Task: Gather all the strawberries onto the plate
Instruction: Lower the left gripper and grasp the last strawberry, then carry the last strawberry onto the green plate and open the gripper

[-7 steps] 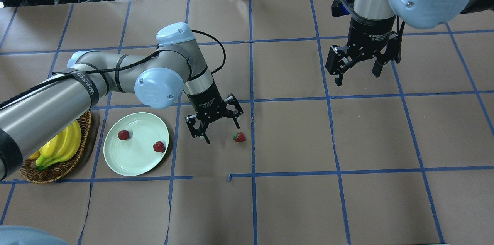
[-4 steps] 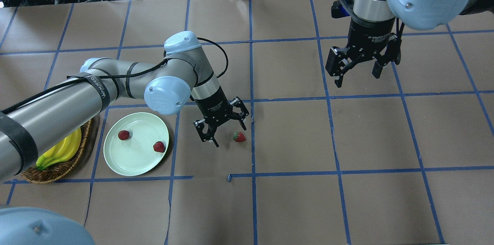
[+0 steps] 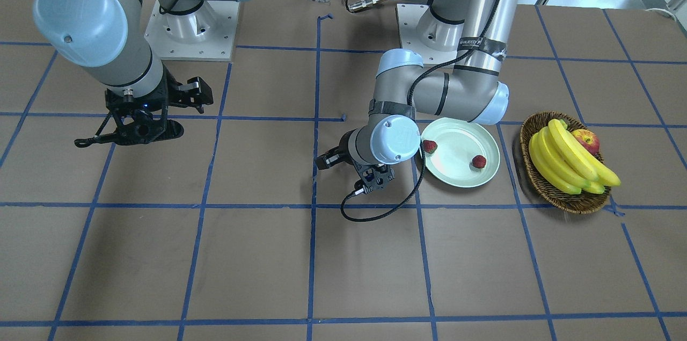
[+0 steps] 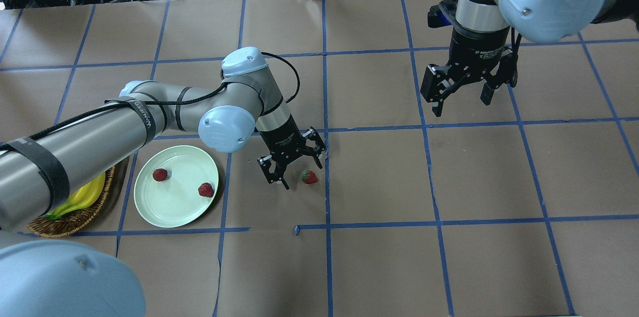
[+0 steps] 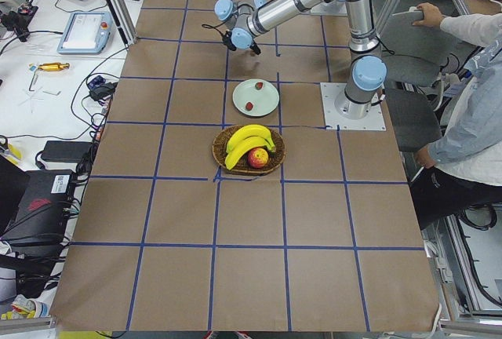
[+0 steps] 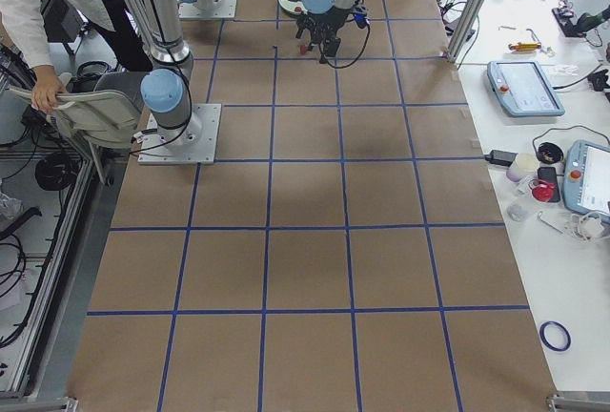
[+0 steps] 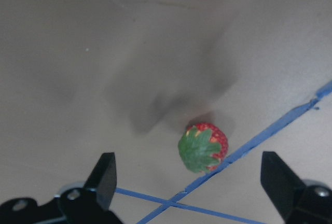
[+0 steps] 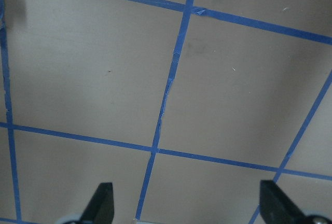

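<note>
The last strawberry [image 4: 309,176] lies on the table well apart from the plate [image 4: 175,209], on the side away from the basket [image 4: 95,207]. It looks light, soft and easily bruised or rolled, so a gentle pinch across its red sides seems best. The left claw [image 4: 301,173] hovers over it, spread wide and empty. The right claw [image 4: 462,106], farther from the plate, is spread too.

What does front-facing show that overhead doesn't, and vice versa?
Front-facing only: the apple in the basket and both arm bases. Overhead only: the third strawberry on the table, near the open left gripper; front-facing hides it behind the wrist. Both: the plate holding two strawberries, and the bananas.
</note>
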You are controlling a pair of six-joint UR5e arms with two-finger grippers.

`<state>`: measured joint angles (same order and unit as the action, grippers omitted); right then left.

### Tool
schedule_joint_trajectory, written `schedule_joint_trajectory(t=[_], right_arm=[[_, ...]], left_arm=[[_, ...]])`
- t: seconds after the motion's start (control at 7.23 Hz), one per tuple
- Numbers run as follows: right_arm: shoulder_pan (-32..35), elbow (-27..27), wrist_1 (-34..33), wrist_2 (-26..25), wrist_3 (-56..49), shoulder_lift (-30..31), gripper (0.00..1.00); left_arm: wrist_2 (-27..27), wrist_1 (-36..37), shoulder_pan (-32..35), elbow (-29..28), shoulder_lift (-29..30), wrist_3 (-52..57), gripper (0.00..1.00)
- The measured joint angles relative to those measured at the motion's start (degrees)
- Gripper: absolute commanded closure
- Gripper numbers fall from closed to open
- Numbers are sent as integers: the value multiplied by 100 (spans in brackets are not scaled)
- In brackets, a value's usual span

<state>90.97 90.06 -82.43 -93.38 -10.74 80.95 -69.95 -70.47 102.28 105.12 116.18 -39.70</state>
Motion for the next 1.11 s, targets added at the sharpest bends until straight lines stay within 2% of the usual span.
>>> schedule_joint_trajectory(t=[0.28,0.42,1.11], right_arm=[[-5,2,-1,-21,-6,0,0],[-7,3,-1,-27,-7,0,0],[-9,11,-1,-39,-16,-8,0]], left_arm=[[-15,45,25,-5,29,14,88],[-22,78,25,-13,39,35,100],[-84,199,15,-254,-51,313,100]])
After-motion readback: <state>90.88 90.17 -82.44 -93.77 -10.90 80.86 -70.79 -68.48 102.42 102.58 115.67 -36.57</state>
